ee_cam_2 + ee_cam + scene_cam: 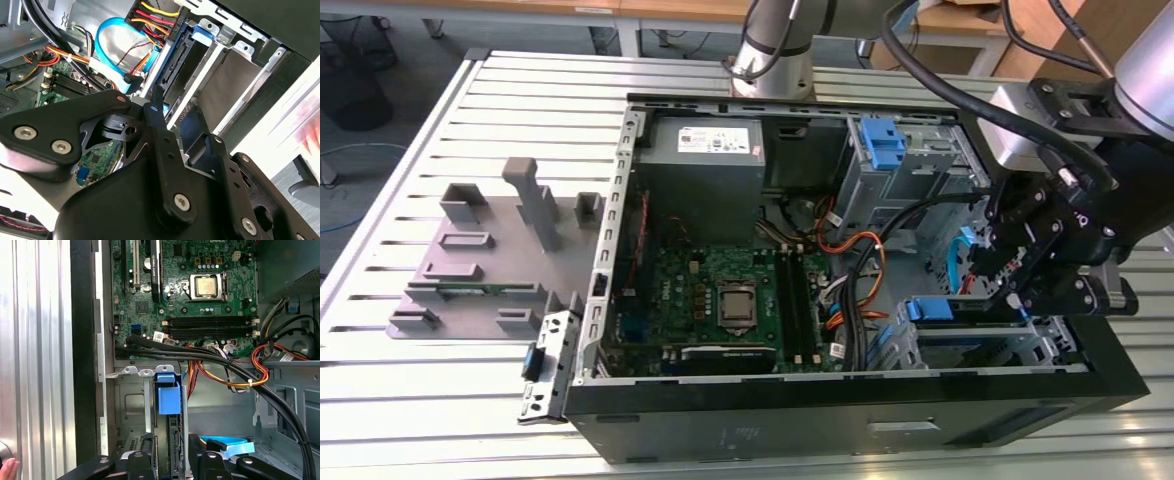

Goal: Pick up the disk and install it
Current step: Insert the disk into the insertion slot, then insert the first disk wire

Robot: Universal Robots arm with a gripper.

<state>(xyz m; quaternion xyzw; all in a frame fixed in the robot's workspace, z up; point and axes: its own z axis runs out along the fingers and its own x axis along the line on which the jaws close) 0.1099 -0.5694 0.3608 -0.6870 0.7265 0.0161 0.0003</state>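
Fingers (147,452) astride disk (168,396) in drive bay (127,405), clamped or not unclear; cable bundle (235,371) close alongside.

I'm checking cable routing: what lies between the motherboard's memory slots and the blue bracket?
In the first wrist view, a bundle of black cables crosses between the memory slots and the blue bracket.

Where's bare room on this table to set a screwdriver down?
Bare table slats lie around the grey fixture, at the exterior view's left. The computer case is crowded: cables and the gripper at its drive bays.
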